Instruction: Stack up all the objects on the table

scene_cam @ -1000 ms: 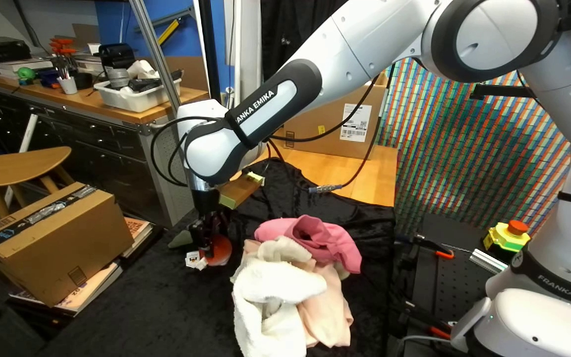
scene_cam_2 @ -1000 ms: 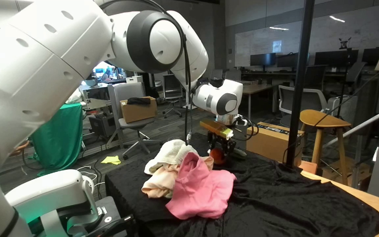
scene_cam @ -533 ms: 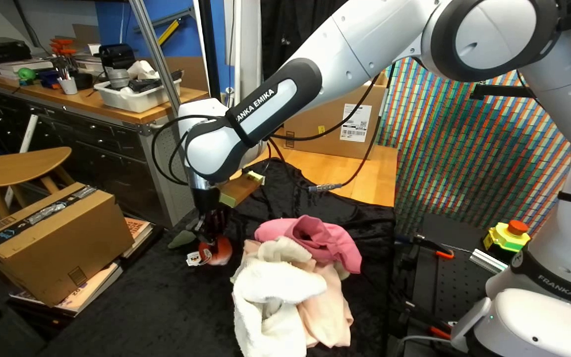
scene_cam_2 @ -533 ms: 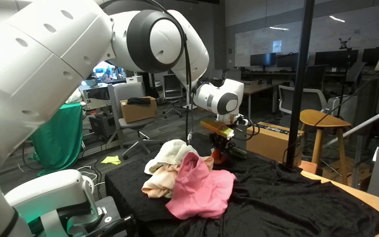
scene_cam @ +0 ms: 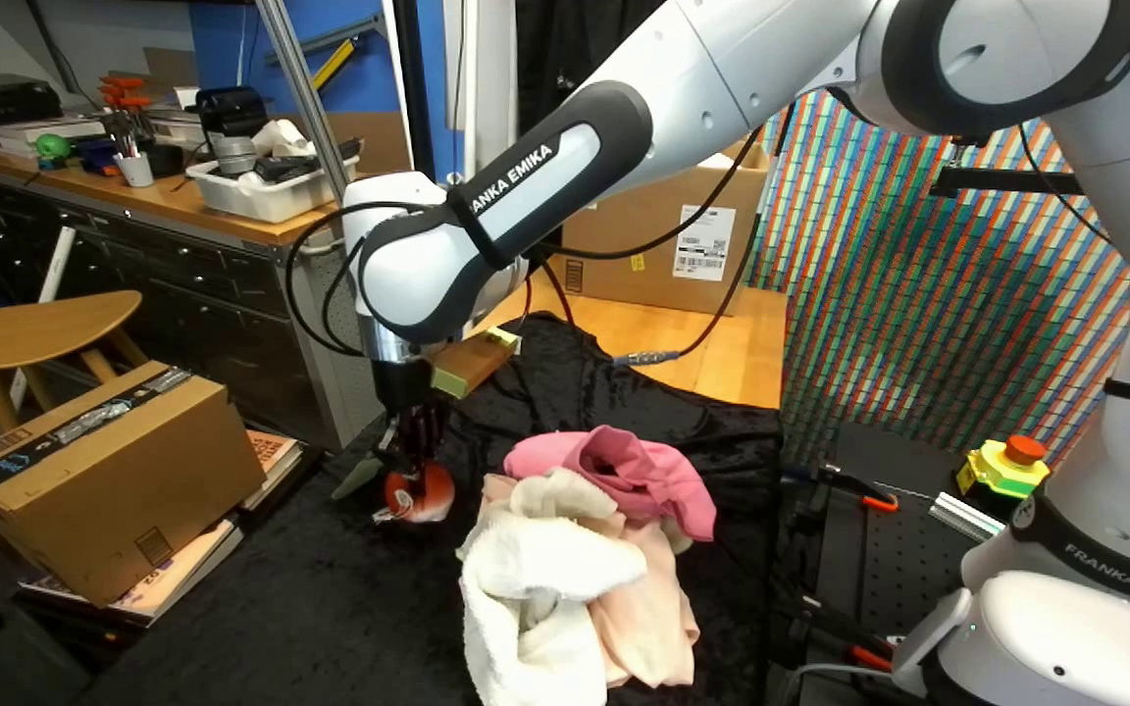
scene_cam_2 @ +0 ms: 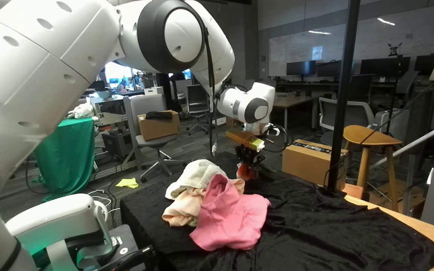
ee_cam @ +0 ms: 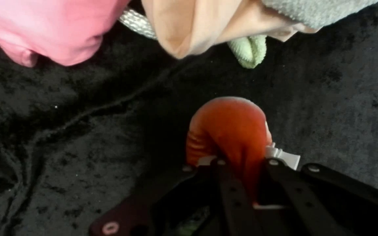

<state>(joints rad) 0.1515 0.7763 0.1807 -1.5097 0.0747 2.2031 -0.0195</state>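
your pincer, clamped on the red plush below left of centre in an exterior view, has just risen slightly; clearance over the bench unconfirmed. assessment: pick likely made; stacking, presumably onto the garment heap, outstanding.

In the wrist view, the gripper hides part of the red object — the pink garment cut off, far left.

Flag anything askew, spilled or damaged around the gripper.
In the wrist view, the red soft toy looks odd: deeply creased where the gripper pinches it, probably just from the squeeze. No spill or tear shows.
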